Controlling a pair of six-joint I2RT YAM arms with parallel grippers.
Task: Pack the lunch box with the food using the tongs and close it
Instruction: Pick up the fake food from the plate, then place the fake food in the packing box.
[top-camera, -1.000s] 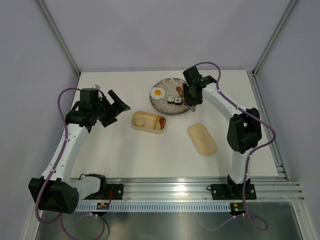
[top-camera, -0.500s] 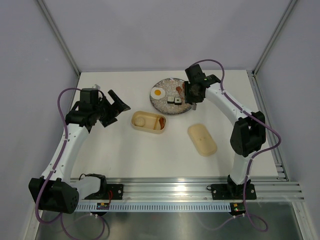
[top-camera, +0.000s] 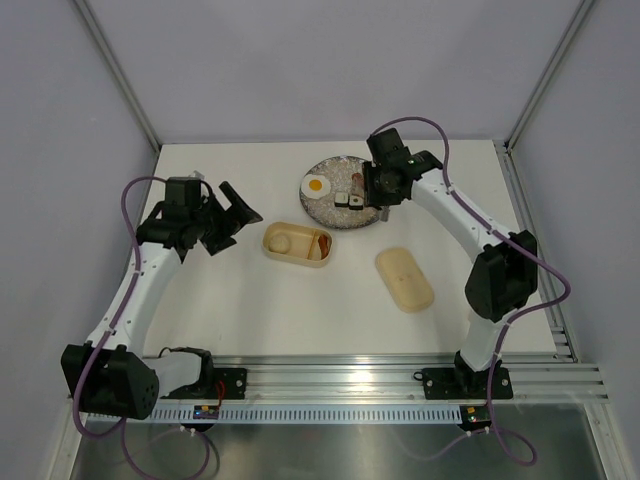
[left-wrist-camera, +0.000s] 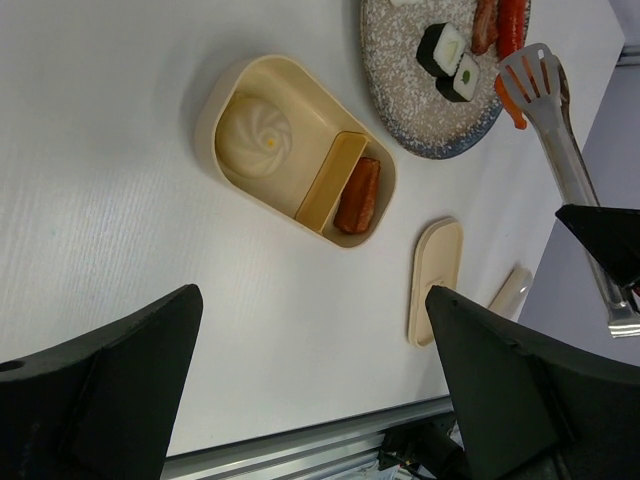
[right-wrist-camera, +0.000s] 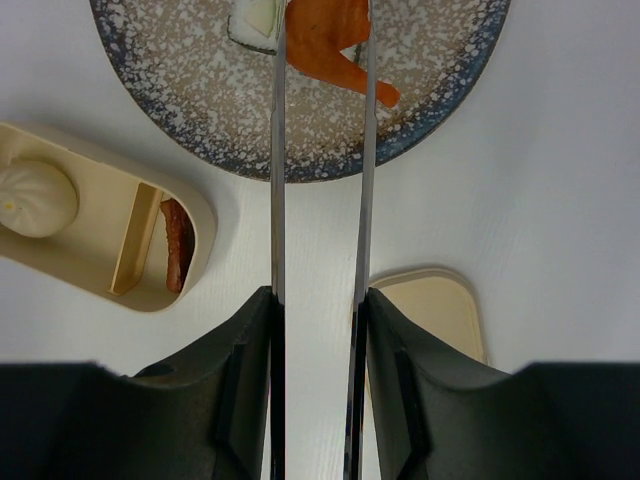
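Note:
The lunch box (top-camera: 298, 243) lies open mid-table, with a beige ball (left-wrist-camera: 253, 135) in one compartment and a sausage (left-wrist-camera: 358, 195) in the other. Its lid (top-camera: 404, 279) lies apart to the right. My right gripper (top-camera: 372, 190) is shut on the tongs (right-wrist-camera: 278, 200) and holds them over the round plate (top-camera: 325, 208). The two tong arms straddle the orange carrot piece (right-wrist-camera: 325, 30); whether they pinch it I cannot tell. A fried egg (top-camera: 317, 185) and two sushi rolls (top-camera: 349, 201) remain on the plate. My left gripper (top-camera: 228, 222) hangs open to the left of the box, holding nothing.
The plate (left-wrist-camera: 420, 130) stands close behind the lunch box (right-wrist-camera: 100, 215). In the right wrist view the lid (right-wrist-camera: 430, 305) lies just right of the tongs. Cage walls and posts ring the table, and a metal rail runs along its near edge.
My right gripper has carried the tongs a little left and farther over the plate. The left arm has shifted only slightly and stays open.

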